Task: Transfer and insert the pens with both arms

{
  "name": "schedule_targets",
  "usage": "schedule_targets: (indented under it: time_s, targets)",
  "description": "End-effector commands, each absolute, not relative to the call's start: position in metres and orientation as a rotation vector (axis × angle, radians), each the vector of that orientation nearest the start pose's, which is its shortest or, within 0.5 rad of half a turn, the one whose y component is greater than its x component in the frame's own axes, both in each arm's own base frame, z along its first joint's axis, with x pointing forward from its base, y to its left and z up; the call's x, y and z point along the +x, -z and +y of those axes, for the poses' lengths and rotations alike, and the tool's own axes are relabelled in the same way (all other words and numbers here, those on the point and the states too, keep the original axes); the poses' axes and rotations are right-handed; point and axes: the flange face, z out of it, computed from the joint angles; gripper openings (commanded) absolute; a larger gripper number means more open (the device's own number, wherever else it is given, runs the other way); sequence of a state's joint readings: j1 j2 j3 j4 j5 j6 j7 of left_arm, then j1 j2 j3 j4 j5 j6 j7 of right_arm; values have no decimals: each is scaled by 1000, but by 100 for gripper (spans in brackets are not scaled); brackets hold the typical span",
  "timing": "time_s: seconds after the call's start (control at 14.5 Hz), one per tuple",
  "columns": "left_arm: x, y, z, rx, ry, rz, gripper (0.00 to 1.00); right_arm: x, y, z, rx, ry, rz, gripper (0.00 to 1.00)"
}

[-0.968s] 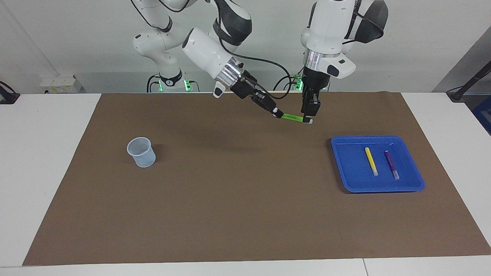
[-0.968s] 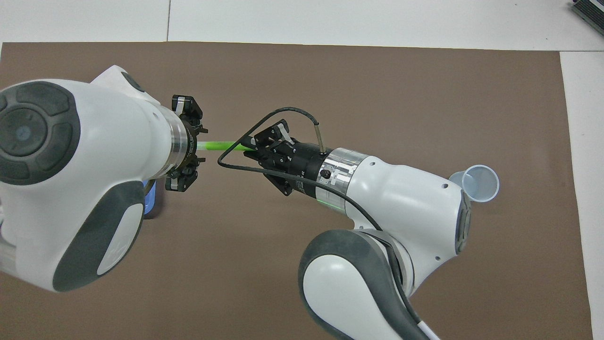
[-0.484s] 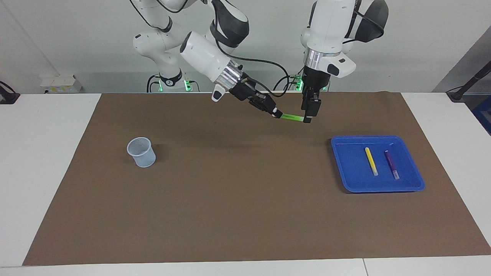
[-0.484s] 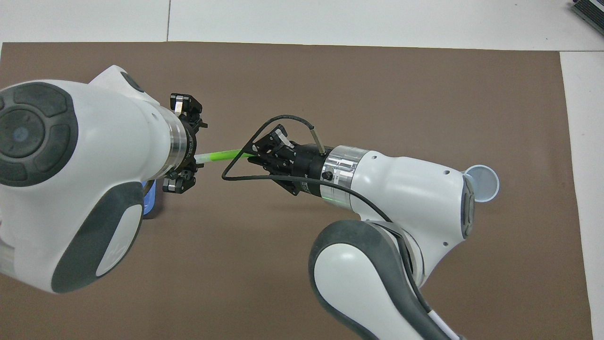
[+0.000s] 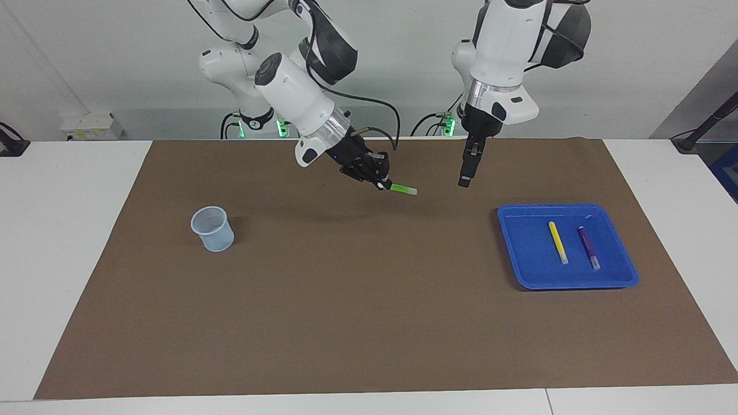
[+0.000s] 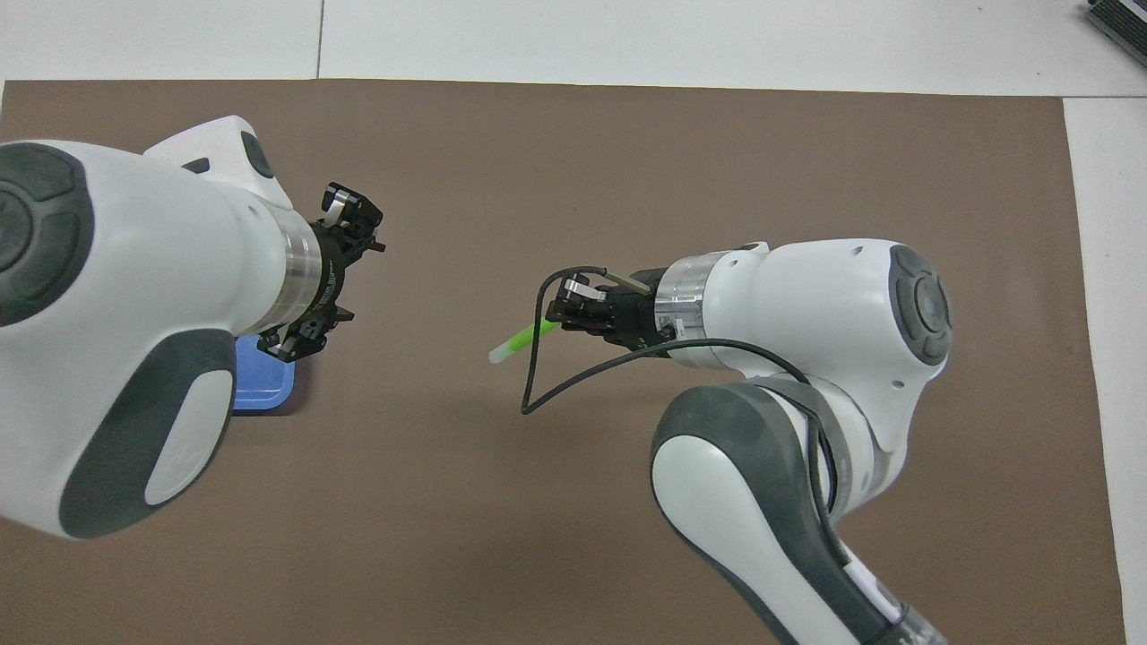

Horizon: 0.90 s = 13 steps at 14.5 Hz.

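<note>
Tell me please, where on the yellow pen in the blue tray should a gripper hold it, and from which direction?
Probably at the middle of the yellow pen, coming straight down from above. It lies flat in the blue tray, with bare floor on both long sides, apart from the purple pen. Set the fingers across its slim barrel.

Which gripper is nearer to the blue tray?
Left. The left gripper hangs empty over the mat just off the tray's robot-side corner. The right gripper, holding the green pen, is over mid-table, between tray and cup.
</note>
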<state>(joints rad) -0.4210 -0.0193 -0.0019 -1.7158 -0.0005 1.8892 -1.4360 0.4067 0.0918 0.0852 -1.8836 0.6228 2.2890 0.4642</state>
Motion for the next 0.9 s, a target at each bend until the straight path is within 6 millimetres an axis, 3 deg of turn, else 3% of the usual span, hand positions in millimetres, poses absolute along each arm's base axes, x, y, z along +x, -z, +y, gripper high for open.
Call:
schedule_targets:
  time_s: [0.0,0.41,0.83]
  targets:
    - [519,-594,-203,-3018,136,-1325,71,538,-490,271,-2658,61,156,0]
    - [522,-573,-129,-3228,63,-728,70,544,-478,190,-2964,-15,-394,0]
    - [520,-555,-57,-3293,61,-438,69,546,-483,115,-3106,-149,-787,0]
